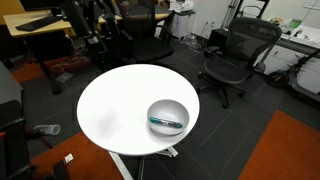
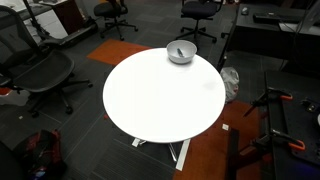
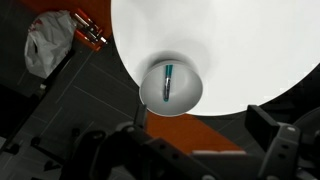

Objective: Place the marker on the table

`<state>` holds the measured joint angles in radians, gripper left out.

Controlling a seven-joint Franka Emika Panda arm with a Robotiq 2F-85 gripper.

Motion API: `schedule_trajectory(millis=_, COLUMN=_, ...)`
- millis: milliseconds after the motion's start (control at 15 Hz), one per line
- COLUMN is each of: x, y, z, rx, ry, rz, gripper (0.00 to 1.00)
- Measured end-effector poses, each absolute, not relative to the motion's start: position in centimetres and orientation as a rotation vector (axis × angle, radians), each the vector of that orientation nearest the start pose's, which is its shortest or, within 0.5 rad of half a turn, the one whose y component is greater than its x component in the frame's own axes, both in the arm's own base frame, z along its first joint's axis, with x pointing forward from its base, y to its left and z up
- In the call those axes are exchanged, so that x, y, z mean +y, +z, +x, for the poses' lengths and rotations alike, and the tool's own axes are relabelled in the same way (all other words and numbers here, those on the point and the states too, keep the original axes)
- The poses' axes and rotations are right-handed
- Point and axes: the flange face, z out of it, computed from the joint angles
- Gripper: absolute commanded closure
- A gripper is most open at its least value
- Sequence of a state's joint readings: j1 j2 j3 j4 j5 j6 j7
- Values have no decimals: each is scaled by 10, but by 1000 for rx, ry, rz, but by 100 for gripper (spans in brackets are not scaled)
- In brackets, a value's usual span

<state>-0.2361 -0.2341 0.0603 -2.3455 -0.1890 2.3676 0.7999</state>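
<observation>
Marker [image 3: 167, 82]: lies flat in the bottom of a round white bowl [image 3: 190, 95], not on the bare white surface [image 3: 240, 50]. In the wrist view, runs almost straight up and down the picture, only slightly tilted, teal-green end toward the middle of the surface, darker end toward the bowl's near rim. In an exterior view, marker [image 1: 166, 122] shows as a thin teal streak lying crosswise in the bowl [image 1: 168, 108]. In an exterior view, marker [image 2: 181, 51] is too small to tell its direction. End effector [image 3: 202, 120]: hangs blurred at the lower edge of the wrist view, 2 fingers [image 3: 140, 116] spread wide, gripping nothing. Marker sits ahead of it, apart from both fingers, off toward 1 finger rather than centred between the 2. Looks slim and short, shorter than the bowl is wide, dark with a teal tint. Bowl stands close to the edge of the surface, with office chairs [image 1: 232, 55] on the dark floor beyond.
</observation>
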Motion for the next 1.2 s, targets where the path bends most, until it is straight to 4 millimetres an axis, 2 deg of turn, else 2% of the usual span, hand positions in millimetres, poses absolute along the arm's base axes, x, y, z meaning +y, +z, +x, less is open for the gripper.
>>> schedule_trajectory(millis=600, x=-143, y=392, z=518, rx=1447, ry=-426, rz=-2837, gripper=0)
schedule_trajectory(millis=1000, x=-152, y=351, z=539, rx=1454, ry=-392, rz=-2843, gripper=0)
schedule_trajectory(millis=1200, x=-150, y=341, z=544, rx=1448, ry=-376, rz=-2851, gripper=0)
